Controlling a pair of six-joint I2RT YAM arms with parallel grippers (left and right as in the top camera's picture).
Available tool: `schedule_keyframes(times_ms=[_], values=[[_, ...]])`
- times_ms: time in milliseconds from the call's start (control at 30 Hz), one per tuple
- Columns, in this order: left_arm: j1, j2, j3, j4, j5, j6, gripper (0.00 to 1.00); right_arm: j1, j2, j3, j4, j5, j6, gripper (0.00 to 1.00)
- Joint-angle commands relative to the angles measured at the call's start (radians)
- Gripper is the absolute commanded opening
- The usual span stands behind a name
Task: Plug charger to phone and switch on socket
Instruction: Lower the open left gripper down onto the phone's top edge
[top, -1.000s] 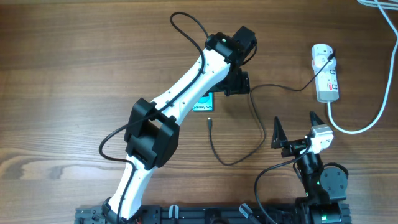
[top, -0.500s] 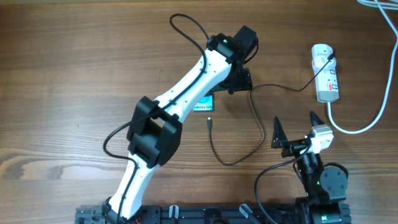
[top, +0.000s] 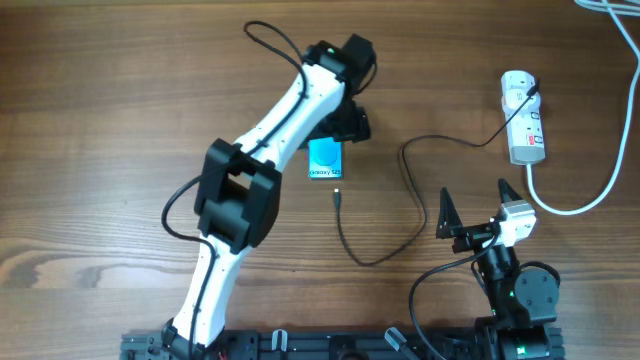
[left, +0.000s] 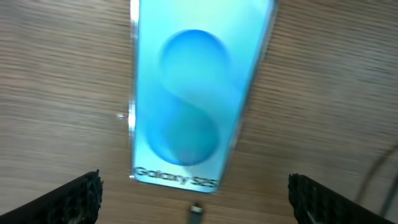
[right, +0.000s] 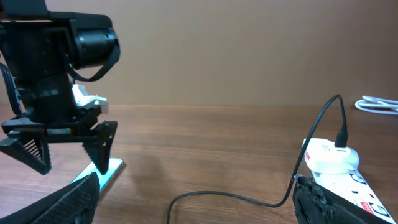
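The phone (top: 325, 158) lies flat, turquoise screen up, at the table's middle. My left gripper (top: 349, 124) hovers just beyond its far end, open and empty. In the left wrist view the phone (left: 196, 93) fills the frame between the spread fingers (left: 193, 182). The charger connector (top: 338, 196) lies just off the phone's near end, apart from it (left: 196, 210). Its black cable (top: 405, 160) loops to the socket (top: 525, 118) at the right. My right gripper (top: 474, 213) is open and empty near the front edge, with the cable (right: 236, 196) and socket (right: 336, 158) ahead of it.
A thick white cord (top: 598, 200) curves from the socket along the right edge and off the top right corner. My left arm (top: 270, 150) stretches diagonally across the table's middle. In the right wrist view the left gripper (right: 68, 146) stands over the phone (right: 99, 175).
My left gripper has swung left and slightly back, from right of the phone to over its far end, uncovering most of the screen. The right arm, cable and socket have not moved.
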Motion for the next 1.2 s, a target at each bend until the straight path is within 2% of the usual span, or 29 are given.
schedule_keyframes(times_ms=[0,200,733,867,1167], values=[[0.010,0.006,0.014,-0.008,-0.010,0.036,1.00,-0.001,-0.008,-0.001,0.002,0.009,-0.009,1.00],[0.009,0.010,0.014,0.010,-0.006,0.111,1.00,-0.001,-0.008,-0.001,0.003,0.009,-0.009,1.00],[0.010,0.010,0.014,0.034,-0.018,0.114,1.00,-0.001,-0.008,-0.001,0.003,0.009,-0.008,1.00],[0.010,0.011,0.014,0.033,-0.018,0.188,1.00,-0.001,-0.008,-0.001,0.003,0.009,-0.009,1.00],[0.011,0.011,0.013,0.025,-0.018,0.188,1.00,-0.001,-0.008,-0.001,0.003,0.009,-0.009,1.00]])
